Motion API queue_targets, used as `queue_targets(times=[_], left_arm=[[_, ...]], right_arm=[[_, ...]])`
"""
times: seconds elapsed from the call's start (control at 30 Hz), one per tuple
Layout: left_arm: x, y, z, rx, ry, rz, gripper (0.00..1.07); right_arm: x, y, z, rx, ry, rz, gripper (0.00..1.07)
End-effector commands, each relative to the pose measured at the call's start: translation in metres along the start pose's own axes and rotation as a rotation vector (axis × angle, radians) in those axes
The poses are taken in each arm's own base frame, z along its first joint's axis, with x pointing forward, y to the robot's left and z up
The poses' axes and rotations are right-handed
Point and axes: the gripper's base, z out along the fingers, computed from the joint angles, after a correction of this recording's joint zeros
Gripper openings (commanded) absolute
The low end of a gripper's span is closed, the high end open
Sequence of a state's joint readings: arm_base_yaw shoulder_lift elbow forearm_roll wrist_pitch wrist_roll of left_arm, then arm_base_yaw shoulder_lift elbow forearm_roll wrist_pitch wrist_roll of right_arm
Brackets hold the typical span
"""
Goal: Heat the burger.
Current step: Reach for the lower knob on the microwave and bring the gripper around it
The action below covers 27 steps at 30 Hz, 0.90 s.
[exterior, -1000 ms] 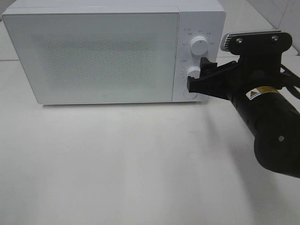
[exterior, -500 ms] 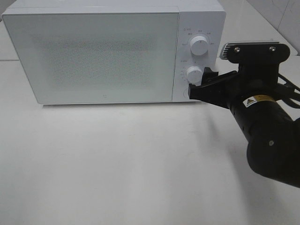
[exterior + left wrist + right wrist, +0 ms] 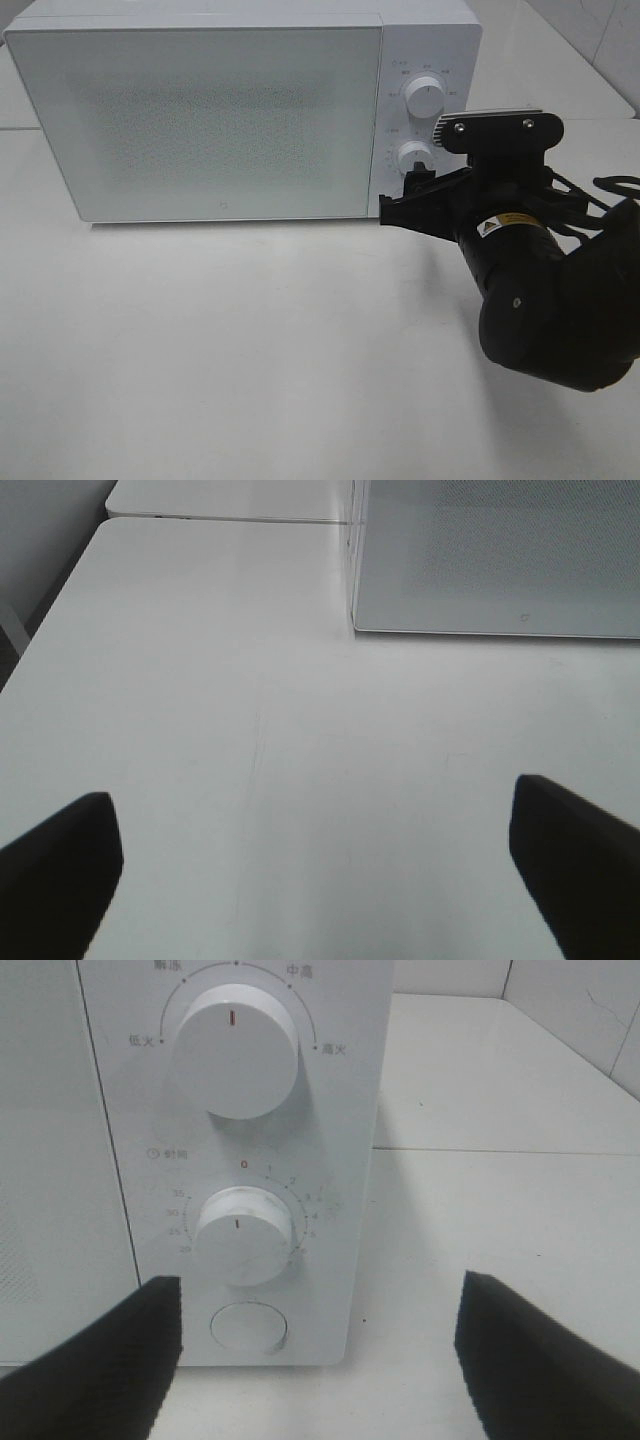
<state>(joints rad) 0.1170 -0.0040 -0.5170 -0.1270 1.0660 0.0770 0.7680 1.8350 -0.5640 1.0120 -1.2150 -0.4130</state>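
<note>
Exterior high view first: one white, boxy microwave oven (image 3: 452, 45) stands at the back of a matte white tabletop (image 3: 250, 350). Its flat door (image 3: 210, 120) is closed, and the frosted pane is speckled with fine grey dots. I can't see the burger through it or anywhere else, so I can't tell where it is. To the right of the door is a narrow control strip with two round white knobs, the upper knob (image 3: 424, 97) and the lower knob (image 3: 413, 155). The black right gripper (image 3: 402, 197) is at the strip's lower end, just below the lower knob. Its two fingers are spread and hold nothing. Behind it, the glossy black right arm (image 3: 545, 300) carries a small yellow warning label.

Left wrist view: the left gripper (image 3: 320, 880) hangs over bare tabletop with its two dark fingers set wide apart and nothing between them. A lower corner of the microwave shows farther off.

Right wrist view: up close, both knobs are smooth plastic cylinders, each with a thin red line and printed scale marks around it. One round, flat white button (image 3: 248, 1327) sits under the lower knob. The two black fingertips flank the panel's lower part, apart and not touching it.
</note>
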Motion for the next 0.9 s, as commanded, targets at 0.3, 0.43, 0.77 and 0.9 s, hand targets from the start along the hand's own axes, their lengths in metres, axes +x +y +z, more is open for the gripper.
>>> queue_targets(times=[0.3,0.43,0.77,0.9], left_arm=[[0.002,-0.001,-0.003,0.0,-0.022,-0.005,0.98],[0.002,-0.001,-0.003,0.0,-0.022,-0.005,0.98],[0.002,-0.001,-0.003,0.0,-0.022,-0.005,0.98],[0.002,-0.001,-0.003,0.0,-0.022,-0.005,0.98]], right_arm=[[-0.013,0.013,0.015,0.07,-0.18,0.0,0.75],[-0.014,0.015,0.015,0.057,-0.185,0.008,0.75],[-0.007,0.017,0.031,0.073,-0.184,0.042,0.75],[-0.011,0.019,0.033,0.069,-0.195,0.072,0.75]])
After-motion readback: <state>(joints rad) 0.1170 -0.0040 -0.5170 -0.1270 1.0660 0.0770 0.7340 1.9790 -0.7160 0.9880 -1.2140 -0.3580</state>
